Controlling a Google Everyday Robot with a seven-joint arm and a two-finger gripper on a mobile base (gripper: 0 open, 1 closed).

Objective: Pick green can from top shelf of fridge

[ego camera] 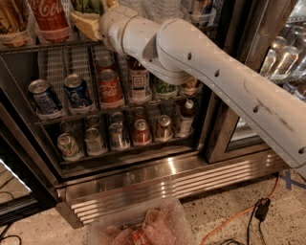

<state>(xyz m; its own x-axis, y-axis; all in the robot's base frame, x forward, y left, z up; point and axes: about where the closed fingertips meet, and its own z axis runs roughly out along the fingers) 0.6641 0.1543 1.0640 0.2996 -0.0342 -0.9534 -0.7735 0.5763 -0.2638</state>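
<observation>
On the dark wire top shelf (28,46) of the black-framed, glass-door fridge (158,184), a tall red Coca-Cola can (50,16) stands at the left. Just right of it, cut off by the view's upper edge, is the tall green can with pale markings (86,5). The tan end effector (93,24) sits low against that can's front, at the tip of the white jointed arm (215,81); whether it is spread or pinching cannot be told. The can is probably full, so fairly heavy, rigid yet dentable, perhaps slick with cold; a grip across its mid-body suits it. Room is tight: red can left, front rail below, dark metal door post (222,139) right, so a straight outward pull looks safest.
</observation>
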